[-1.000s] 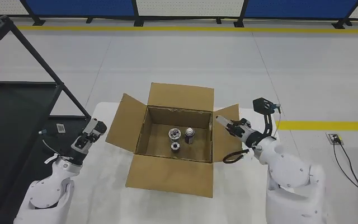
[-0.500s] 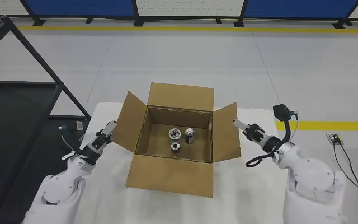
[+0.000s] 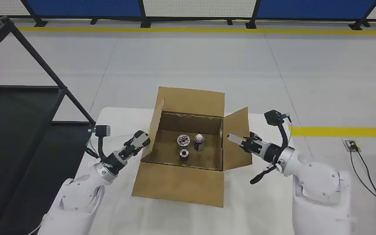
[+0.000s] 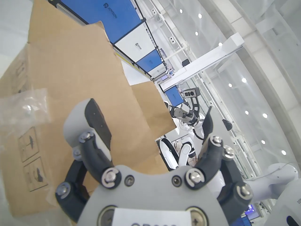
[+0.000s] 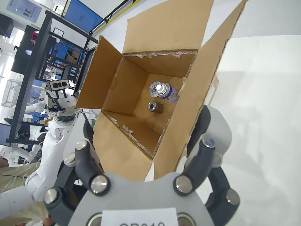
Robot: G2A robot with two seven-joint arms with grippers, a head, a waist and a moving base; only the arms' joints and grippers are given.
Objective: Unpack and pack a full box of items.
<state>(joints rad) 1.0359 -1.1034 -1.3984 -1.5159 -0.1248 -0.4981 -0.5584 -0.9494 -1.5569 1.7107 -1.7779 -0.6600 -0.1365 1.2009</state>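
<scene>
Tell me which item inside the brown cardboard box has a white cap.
The tall upright spray can; the short grey metal cylinder and the round metal disc have none.

Box (image 3: pixel 179 182) on table (image 3: pixel 252 205); spray can (image 3: pixel 199 140) inside box.

a large robotics test hall: pale smooth floor (image 3: pixel 194 64) marked with yellow lines (image 3: pixel 176 29), blue and white partition panels (image 3: pixel 82 7) along the top edge, a high white roof (image 4: pixel 235 12) with round lamps (image 4: pixel 243 80).
</scene>
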